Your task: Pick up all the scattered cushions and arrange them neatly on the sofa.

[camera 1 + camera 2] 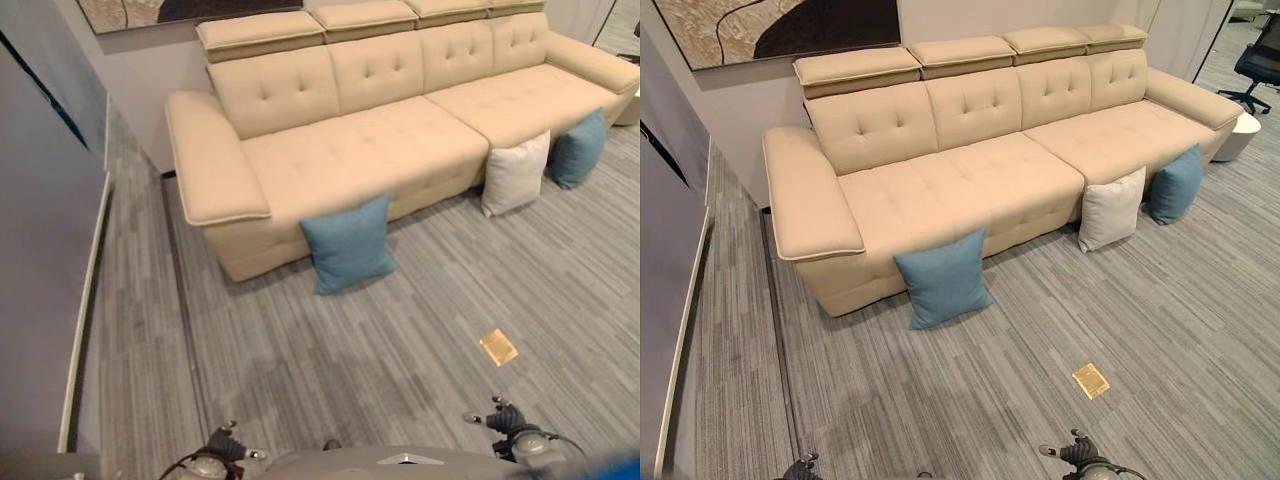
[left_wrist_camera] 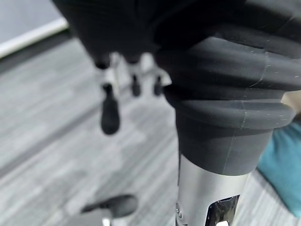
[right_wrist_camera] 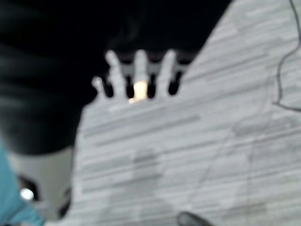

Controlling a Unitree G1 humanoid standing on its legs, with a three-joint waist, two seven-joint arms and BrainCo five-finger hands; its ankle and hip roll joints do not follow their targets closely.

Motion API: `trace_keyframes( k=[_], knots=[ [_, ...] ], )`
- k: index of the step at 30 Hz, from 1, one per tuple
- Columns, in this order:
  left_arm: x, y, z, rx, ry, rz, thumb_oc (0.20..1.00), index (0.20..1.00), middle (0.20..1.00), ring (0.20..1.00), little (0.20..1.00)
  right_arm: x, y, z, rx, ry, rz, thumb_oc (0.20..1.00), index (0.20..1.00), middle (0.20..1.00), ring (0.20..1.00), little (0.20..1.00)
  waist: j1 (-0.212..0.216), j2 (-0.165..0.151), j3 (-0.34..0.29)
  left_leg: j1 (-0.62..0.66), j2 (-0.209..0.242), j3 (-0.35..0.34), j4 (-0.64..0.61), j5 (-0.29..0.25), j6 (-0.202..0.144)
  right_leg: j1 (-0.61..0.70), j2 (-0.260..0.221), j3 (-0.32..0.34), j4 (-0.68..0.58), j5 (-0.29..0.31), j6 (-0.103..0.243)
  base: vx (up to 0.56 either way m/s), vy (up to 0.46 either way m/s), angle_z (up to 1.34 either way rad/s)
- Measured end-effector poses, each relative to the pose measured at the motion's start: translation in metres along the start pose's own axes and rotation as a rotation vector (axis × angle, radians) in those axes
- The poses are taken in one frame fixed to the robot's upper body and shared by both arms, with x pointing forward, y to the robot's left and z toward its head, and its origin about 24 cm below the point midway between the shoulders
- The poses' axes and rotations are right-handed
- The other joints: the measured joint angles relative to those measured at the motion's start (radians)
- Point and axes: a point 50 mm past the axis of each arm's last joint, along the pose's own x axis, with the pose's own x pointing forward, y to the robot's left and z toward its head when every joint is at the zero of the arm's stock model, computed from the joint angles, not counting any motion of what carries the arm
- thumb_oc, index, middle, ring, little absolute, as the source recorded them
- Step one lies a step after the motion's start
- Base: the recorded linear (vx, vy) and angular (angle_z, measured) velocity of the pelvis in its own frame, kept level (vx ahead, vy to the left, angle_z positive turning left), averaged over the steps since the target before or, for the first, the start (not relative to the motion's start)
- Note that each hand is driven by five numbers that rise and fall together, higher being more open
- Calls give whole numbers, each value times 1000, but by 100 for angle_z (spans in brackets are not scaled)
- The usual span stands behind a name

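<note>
Leaning on the beige sofa point(image 1: 970, 190) front: blue cushion point(image 1: 942, 279), white cushion point(image 1: 1111, 208), second blue cushion point(image 1: 1176, 184). Left hand point(image 2: 117, 89) and right hand point(image 3: 136, 75) both released, empty, over the carpet.

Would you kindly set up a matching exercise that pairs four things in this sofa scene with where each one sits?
Things:
1. nearest blue cushion
2. white cushion
3. far blue cushion
4. brass floor plate

Places:
A. flat in the carpet, apart from the sofa
B. leaning on the sofa front near the armrest
C. between the two blue cushions
D. furthest from the armrest

Pairs: 1-B, 2-C, 3-D, 4-A
</note>
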Motion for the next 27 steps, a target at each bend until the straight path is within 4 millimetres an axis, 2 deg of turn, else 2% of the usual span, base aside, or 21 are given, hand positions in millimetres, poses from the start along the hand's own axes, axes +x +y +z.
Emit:
trace_keyframes(
  k=[4,7,9,10,11,12,14,15,16,17,18,19,20,22,23,24,25,26,27],
  knots=[
    [2,1,9,4,-23,2,1000,1000,1000,1000,1000,0,0,1,-2,1,1,1000,1000,1000,1000,1000,15,-1,16,-13,0,7,8,-1,2,-42,0,9,61,-21,9,-21,68,-8],
    [4,5,20,7,-48,10,1000,1000,1000,1000,1000,1,0,3,-4,-1,2,1000,1000,1000,1000,1000,19,-9,43,-35,-5,14,34,-13,19,-107,-7,13,174,-66,21,11,111,-11],
    [5,6,26,7,-61,13,1000,1000,1000,1000,1000,3,-2,17,-9,-31,-2,1000,1000,1000,1000,1000,20,-3,86,-36,9,30,41,-11,37,-210,-7,15,391,-100,69,28,79,-19],
    [5,7,27,8,-62,14,1000,1000,1000,1000,1000,3,-1,18,-9,-35,0,1000,1000,1000,1000,1000,15,-4,95,-31,11,30,41,-9,38,-246,-12,16,470,-114,87,41,67,6],
    [5,7,30,7,-70,15,1000,1000,1000,1000,1000,3,0,15,-15,-28,4,1000,1000,1000,1000,1000,16,-9,95,-28,9,29,45,-19,50,-273,-20,19,518,-118,89,61,67,3],
    [6,10,34,11,-78,22,1000,1000,1000,1000,1000,3,7,18,-37,-37,24,1000,1000,1000,1000,1000,20,-28,118,-24,-8,26,79,-50,90,-332,-38,50,655,-100,115,108,58,3],
    [6,9,34,10,-79,20,1000,1000,1000,1000,1000,2,13,21,-32,-49,39,1000,1000,1000,1000,1000,17,-33,123,-18,-4,25,89,-59,98,-374,-43,42,726,-100,114,252,-31,6],
    [6,7,34,9,-79,15,1000,1000,1000,1000,1000,2,14,22,-31,-51,41,1000,1000,1000,1000,1000,19,-34,127,-12,-4,25,89,-63,98,-386,-52,39,718,-99,115,265,-81,-3],
    [6,5,32,6,-73,11,1000,1000,1000,1000,1000,2,14,22,-38,-55,43,1000,1000,1000,1000,1000,19,-35,129,-8,-5,22,89,-79,84,-399,-72,18,680,-102,106,255,-93,-11],
    [6,4,32,5,-72,9,1000,1000,1000,1000,1000,2,15,23,-39,-59,44,1000,1000,1000,1000,1000,20,-35,128,-9,-4,18,89,-85,84,-404,-87,-2,611,-103,100,194,-79,-7],
    [6,5,33,-1,-73,11,1000,1000,1000,1000,1000,2,15,24,-42,-63,46,1000,1000,1000,1000,1000,17,-35,130,-8,0,15,89,-88,88,-414,-92,-5,494,-89,107,300,-124,0],
    [6,5,33,-1,-74,13,1000,1000,1000,1000,1000,2,15,24,-42,-63,46,1000,1000,1000,1000,1000,16,-35,130,-8,0,12,89,-92,89,-425,-96,-2,467,-76,109,309,-135,21],
    [6,5,35,-2,-77,14,1000,1000,1000,1000,1000,2,15,24,-44,-61,46,1000,1000,1000,1000,1000,3,-47,125,-5,3,-13,93,-111,88,-448,-94,43,339,-37,125,383,-225,33],
    [6,5,33,-2,-73,14,1000,1000,1000,1000,1000,2,17,23,-54,-60,53,1000,1000,1000,1000,1000,-8,-56,120,-5,8,-31,97,-133,67,-447,-82,93,258,-7,126,339,-237,59],
    [5,4,25,3,-48,11,1000,1000,1000,1000,1000,-2,24,7,-74,-19,75,1000,1000,1000,1000,1000,-19,-77,91,6,10,-85,132,-180,38,-418,-76,117,259,4,114,223,-162,89],
    [5,2,26,6,-51,6,1000,1000,1000,1000,1000,-3,25,-1,-71,2,78,1000,1000,1000,1000,1000,-22,-77,78,29,27,-107,133,-198,30,-403,-61,115,270,48,85,362,-290,108],
    [4,-1,20,10,-38,-4,1000,1000,1000,1000,1000,-4,25,-7,-68,16,78,1000,1000,1000,1000,1000,-21,-63,58,47,53,-130,139,-209,11,-379,-39,105,269,58,71,168,-196,67],
    [3,-4,14,26,-23,-14,1000,1000,1000,1000,1000,-6,25,-12,-69,28,77,1000,1000,1000,1000,1000,-25,-62,36,48,59,-145,171,-221,-14,-360,-25,89,256,75,51,162,-193,70],
    [3,-6,13,25,-21,-18,1000,1000,1000,1000,1000,-5,23,-9,-52,21,68,1000,1000,1000,1000,1000,-22,-62,34,-16,68,-130,310,-225,-64,-327,-22,57,240,68,9,45,-134,85]
  ],
)
